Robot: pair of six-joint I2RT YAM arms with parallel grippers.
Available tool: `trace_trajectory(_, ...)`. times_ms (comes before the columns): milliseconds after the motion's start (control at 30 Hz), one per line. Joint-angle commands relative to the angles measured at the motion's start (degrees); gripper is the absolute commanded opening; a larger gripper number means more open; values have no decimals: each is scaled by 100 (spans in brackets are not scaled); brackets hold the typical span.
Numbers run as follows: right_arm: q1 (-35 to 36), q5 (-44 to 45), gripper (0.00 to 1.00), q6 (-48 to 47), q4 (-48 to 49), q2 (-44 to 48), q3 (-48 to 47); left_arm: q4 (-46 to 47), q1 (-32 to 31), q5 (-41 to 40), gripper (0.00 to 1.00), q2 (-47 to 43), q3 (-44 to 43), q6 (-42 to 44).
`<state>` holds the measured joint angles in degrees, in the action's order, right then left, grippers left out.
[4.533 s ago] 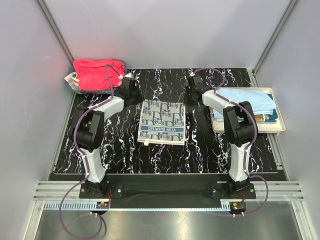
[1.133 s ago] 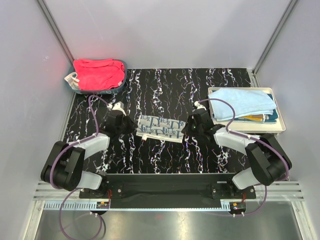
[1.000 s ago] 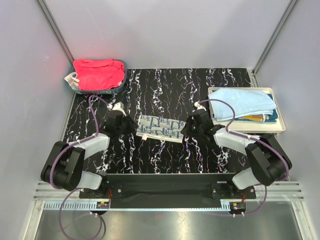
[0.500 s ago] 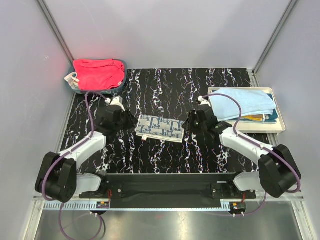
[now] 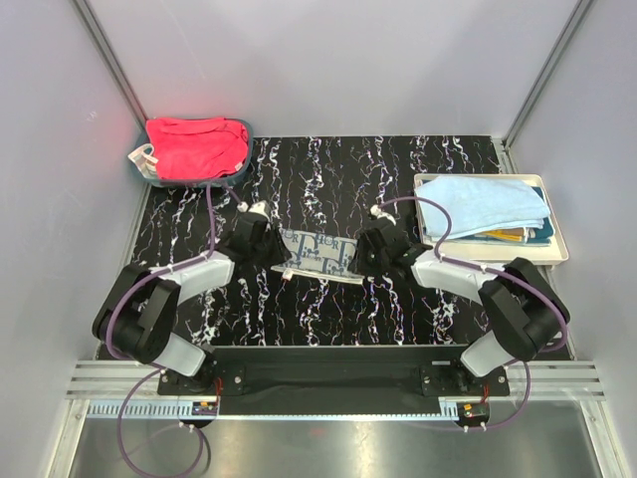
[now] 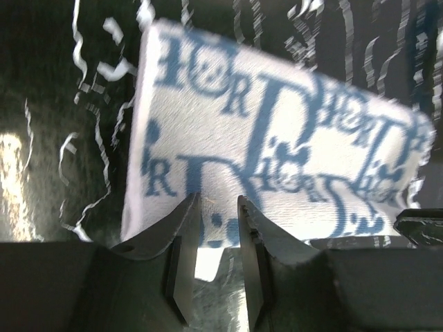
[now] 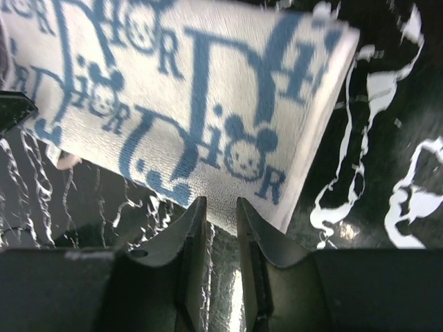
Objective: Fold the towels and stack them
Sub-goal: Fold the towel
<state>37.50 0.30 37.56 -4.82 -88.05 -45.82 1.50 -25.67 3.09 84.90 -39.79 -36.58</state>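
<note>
The blue-printed white towel [image 5: 320,257] lies folded in half mid-desk [image 5: 328,174]. The left end effector [image 6: 218,202] and right end effector [image 7: 221,202] sit at its ends, jaws parted and gripping nothing. A light blue towel [image 5: 485,202] tops the stack in the cream tray [image 5: 555,227], and a red-pink towel [image 5: 194,147] waits in the teal bin [image 5: 214,182]. I'd say it's roughly midway.

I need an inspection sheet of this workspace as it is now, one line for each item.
Surface: black table with white veins.
Job's things: printed towel folded, mid-table; red-pink towel heaped in teal bin; light blue towel atop the stack in cream tray.
Clutter: nothing seen.
Grippers: left pincer and right pincer at opposite ends of the printed towel; jaws narrowly apart, grip unclear.
Cables: purple cables loop over both arms, off the printed towel.
Surroundings: plain grey walls.
</note>
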Motion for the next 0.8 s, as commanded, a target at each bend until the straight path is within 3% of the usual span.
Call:
trace_trajectory(0,153,-21,30,286,315,86,336,307,-26,-28,32,-114,243,-51)
trace_trajectory(367,162,41,30,419,263,68,619,422,-34,-11,32,44,464,-95)
trace_trajectory(633,153,734,34,164,-853,560,-224,-61,-61,-46,32,-220,-28,54)
trace_trajectory(767,109,1148,41,102,-1293,667,-559,-325,-122,-133,33,-343,-318,98)
